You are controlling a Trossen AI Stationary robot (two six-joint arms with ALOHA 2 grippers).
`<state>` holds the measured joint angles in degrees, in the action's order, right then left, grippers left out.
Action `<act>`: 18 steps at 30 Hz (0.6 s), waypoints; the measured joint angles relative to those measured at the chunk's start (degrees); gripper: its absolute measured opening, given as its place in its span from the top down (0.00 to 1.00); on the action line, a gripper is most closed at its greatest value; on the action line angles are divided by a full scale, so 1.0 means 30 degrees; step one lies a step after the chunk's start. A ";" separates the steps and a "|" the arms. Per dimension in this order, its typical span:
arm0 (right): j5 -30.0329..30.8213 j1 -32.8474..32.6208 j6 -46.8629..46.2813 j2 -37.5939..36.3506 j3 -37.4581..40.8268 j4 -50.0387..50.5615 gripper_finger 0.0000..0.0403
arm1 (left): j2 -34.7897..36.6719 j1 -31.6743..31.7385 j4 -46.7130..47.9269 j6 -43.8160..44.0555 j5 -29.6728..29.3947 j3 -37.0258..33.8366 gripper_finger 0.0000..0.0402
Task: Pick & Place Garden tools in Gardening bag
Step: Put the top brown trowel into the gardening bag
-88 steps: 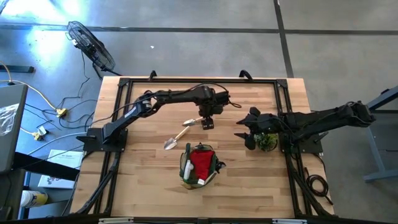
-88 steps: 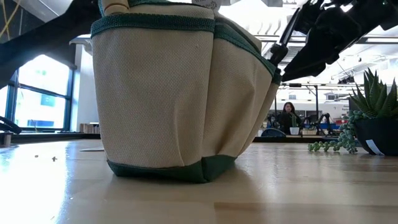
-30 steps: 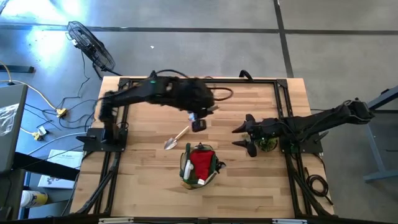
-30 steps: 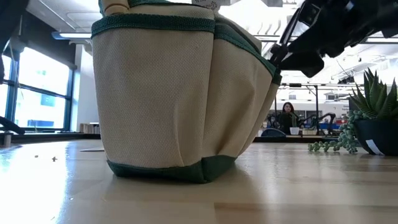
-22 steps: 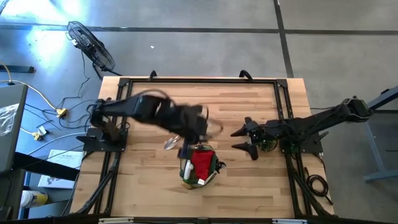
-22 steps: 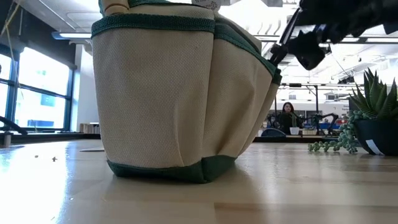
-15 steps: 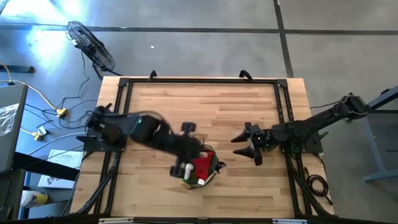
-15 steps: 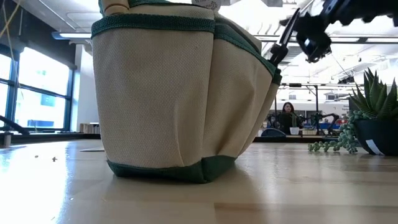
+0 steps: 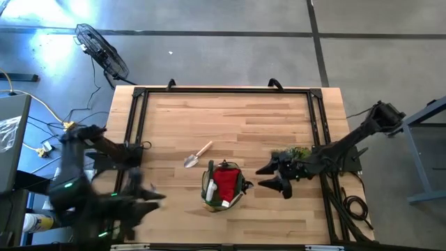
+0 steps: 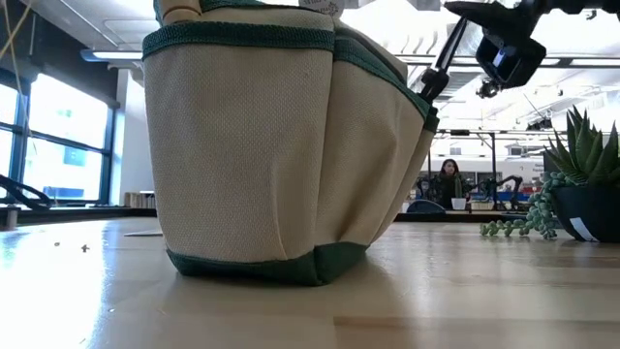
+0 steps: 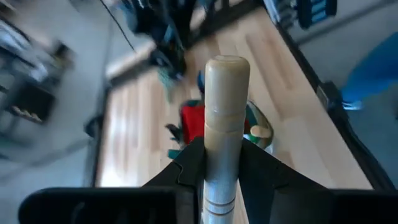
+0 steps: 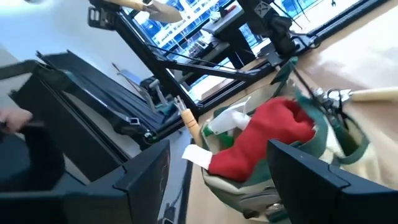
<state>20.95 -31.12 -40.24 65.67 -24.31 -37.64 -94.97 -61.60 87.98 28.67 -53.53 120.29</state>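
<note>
Left claw [image 11: 222, 163], at the high view's lower left above the surface [image 9: 244, 118], grips a wooden tool handle [image 11: 225, 118]. Right claw [image 9: 270, 177], spread wide, flanks the gardening bag [image 9: 223, 187] at lower centre; a trowel [image 9: 196, 155] awaits pickup next.

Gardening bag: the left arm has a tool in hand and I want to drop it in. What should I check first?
1. Left gripper hold on wooden-handled tool: ok, clamped on the handle.
2. Left gripper above the gardening bag: not ok, it is over the table's near-left part.
3. Bag upright: ok.
4. Room inside: cannot tell, the red bundle fills the middle.
5. Right gripper clear of the path: not ok, open close beside the bag.
6. Trowel bagged: not ok, it lies on the table.
</note>
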 joint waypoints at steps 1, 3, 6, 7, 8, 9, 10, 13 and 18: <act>0.0018 -0.0041 -0.0272 0.0343 -0.0003 -0.0413 0.36 | 0.0457 -0.0701 -0.0005 0.0670 -0.0972 -0.0908 0.84; 0.0034 -0.0131 -0.0675 0.1037 -0.0003 -0.1365 0.36 | 0.1516 -0.1899 -0.0293 0.2280 -0.2840 -0.3105 0.84; 0.0043 -0.0312 -0.0688 0.1937 -0.0042 -0.2726 0.36 | 0.3544 -0.3039 -0.1934 0.4323 -0.5256 -0.7446 0.84; -0.0008 -0.0340 -0.0681 0.2142 -0.0164 -0.2893 0.36 | 0.4290 -0.3199 -0.2861 0.4758 -0.5674 -0.9104 0.84; -0.0097 -0.0333 -0.0688 0.2305 -0.0299 -0.2872 0.36 | 0.5069 -0.3308 -0.4056 0.4994 -0.6007 -1.0781 0.84; -0.0137 -0.0326 -0.0695 0.2444 -0.0430 -0.2837 0.36 | 0.5858 -0.3302 -0.5469 0.5034 -0.6235 -1.2422 0.84; -0.0144 -0.0326 -0.0695 0.2583 -0.0602 -0.2848 0.36 | 0.6721 -0.3287 -0.6973 0.4859 -0.6436 -1.4076 0.84; -0.0269 -0.0311 -0.0688 0.2729 -0.0984 -0.2812 0.36 | 0.9103 -0.3200 -1.2231 0.2946 -0.7213 -1.8762 0.84; -0.0538 -0.0265 -0.0682 0.2760 -0.1412 -0.2814 0.36 | 1.2720 -0.3215 -2.1864 -0.2288 -0.7797 -2.5431 0.84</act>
<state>19.34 -31.91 -42.29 73.95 -28.54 -46.09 -56.81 -71.24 22.39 21.81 -76.92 43.99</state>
